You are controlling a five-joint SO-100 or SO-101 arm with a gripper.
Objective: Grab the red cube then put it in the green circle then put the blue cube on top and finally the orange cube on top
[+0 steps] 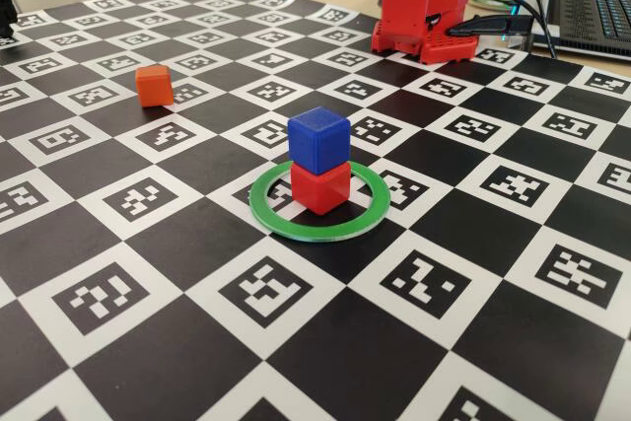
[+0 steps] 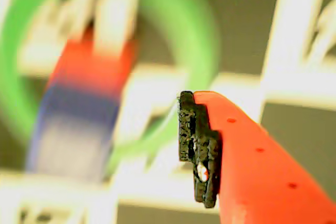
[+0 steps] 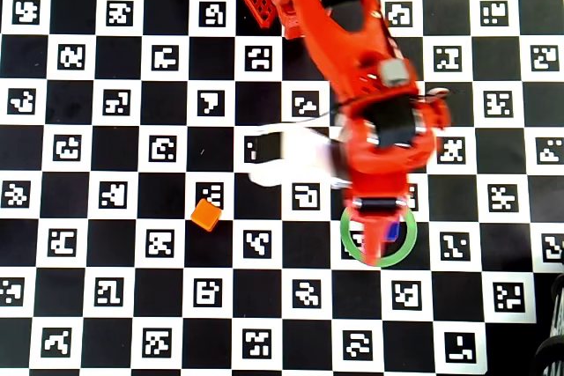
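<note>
The red cube (image 1: 319,187) stands inside the green circle (image 1: 325,231), and the blue cube (image 1: 318,140) sits squarely on top of it. The orange cube (image 1: 154,85) lies alone on the board, to the far left in the fixed view. In the overhead view my gripper (image 3: 379,217) hangs over the ring (image 3: 374,263), covering most of the stack; only a corner of the blue cube (image 3: 393,232) shows. The wrist view is blurred: the blue cube (image 2: 79,129) and red cube (image 2: 92,66) lie left of my one visible finger (image 2: 195,145). Nothing touches its black pad, so the gripper is open.
The arm's red base (image 1: 424,2) stands at the board's far edge, with cables and a laptop (image 1: 592,12) behind it. A checkerboard mat (image 1: 296,342) with printed markers covers the table. In the overhead view the orange cube (image 3: 205,215) is well left of the ring.
</note>
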